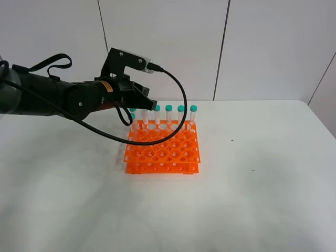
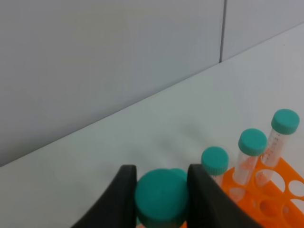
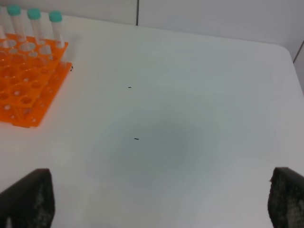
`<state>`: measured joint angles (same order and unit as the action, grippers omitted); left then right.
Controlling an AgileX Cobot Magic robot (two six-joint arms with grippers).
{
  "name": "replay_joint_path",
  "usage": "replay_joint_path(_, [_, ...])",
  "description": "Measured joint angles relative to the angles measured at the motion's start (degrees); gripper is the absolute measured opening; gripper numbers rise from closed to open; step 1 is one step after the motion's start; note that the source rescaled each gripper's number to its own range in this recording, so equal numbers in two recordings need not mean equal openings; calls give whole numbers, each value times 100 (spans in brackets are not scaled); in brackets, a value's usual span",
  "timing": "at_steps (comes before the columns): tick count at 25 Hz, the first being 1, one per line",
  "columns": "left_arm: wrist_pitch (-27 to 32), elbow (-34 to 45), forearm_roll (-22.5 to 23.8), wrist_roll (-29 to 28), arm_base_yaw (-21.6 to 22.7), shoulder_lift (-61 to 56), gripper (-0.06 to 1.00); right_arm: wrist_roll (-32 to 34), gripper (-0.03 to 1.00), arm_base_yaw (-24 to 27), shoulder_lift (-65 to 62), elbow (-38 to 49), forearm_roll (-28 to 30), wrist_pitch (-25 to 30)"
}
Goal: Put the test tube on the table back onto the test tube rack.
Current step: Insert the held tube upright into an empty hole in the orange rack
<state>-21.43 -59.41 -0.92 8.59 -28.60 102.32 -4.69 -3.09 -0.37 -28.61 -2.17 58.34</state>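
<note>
Left wrist: tube point(image 2: 161, 198) within end effector point(image 2: 162, 186)

In the wrist view of the left hand point(image 2: 161, 175), only the teal cap of the test tube point(image 2: 161, 197) shows between the fingers; its body runs off the picture's edge below. A second cap point(image 2: 179, 172) just behind it is almost wholly covered. The test tube rack point(image 2: 280, 190) beside the hand is cut off at the corner. From the high camera, the hand's point(image 1: 148, 104) black body covers the rack's point(image 1: 163, 149) nearest tubes, so the held one cannot be picked out. The right hand point(image 3: 157, 199) shows only two blurred fingers point(image 3: 28, 199), cut by the edge.
</note>
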Motion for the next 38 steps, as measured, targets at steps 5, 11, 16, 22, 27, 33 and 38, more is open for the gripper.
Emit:
replay_joint_path(5, [-58,0,0,-297,-6,205,0,0,100,0,0,0,0,0])
replay_joint_path(11, [-154,0,92,-560,-6,260,0,0,100,0,0,0,0,0])
replay_joint_path(16, [-320,97,202,-560,1,302,0,0,100,0,0,0,0,0])
replay_joint_path(22, [-490,310,251,-564,50,316,0,0,100,0,0,0,0,0])
replay_joint_path(27, [-658,310,251,-564,50,430,0,13,100,0,0,0,0,0])
replay_joint_path(33, [-786,310,269,-564,50,513,0,13,100,0,0,0,0,0])
replay_joint_path(38, [-791,310,269,-558,50,526,0,18,100,0,0,0,0,0])
